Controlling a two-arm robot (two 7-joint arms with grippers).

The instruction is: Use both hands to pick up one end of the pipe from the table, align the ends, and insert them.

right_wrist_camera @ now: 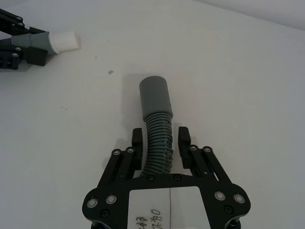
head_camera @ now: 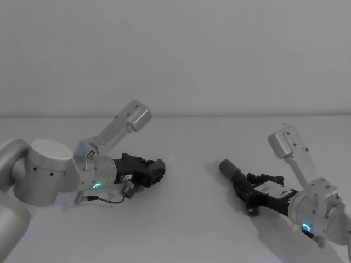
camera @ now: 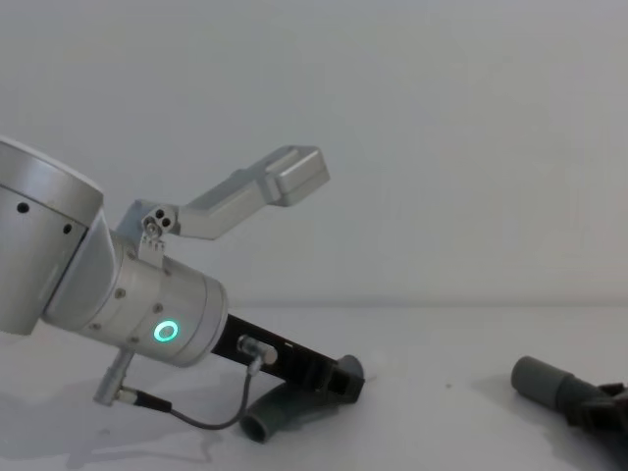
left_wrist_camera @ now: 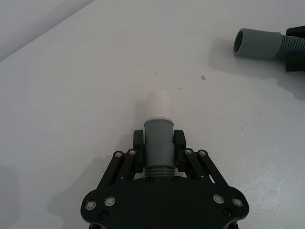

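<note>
The short pipe's cuff (left_wrist_camera: 157, 143), whitish tip (left_wrist_camera: 158, 102) leading, is pinched in my left claw (left_wrist_camera: 158, 145) low over the bench (head_camera: 192, 219). The longer pipe's cuff (right_wrist_camera: 154, 98) points toward it, well apart, with its ribs running through my right claw (right_wrist_camera: 160, 140); I cannot tell whether that claw grips. If it is slack, I expect the hose to flex and miss.

On the white table (head_camera: 186, 219) rests one end of the short hose piece (camera: 280, 412), near small dark specks (left_wrist_camera: 203, 77).

My left gripper (left_wrist_camera: 158, 139) is covering the ribbed length of the short hose (left_wrist_camera: 157, 128); the longer hose (right_wrist_camera: 157, 125) is disappearing under the palm of my right gripper (right_wrist_camera: 161, 138), its far end unseen.
</note>
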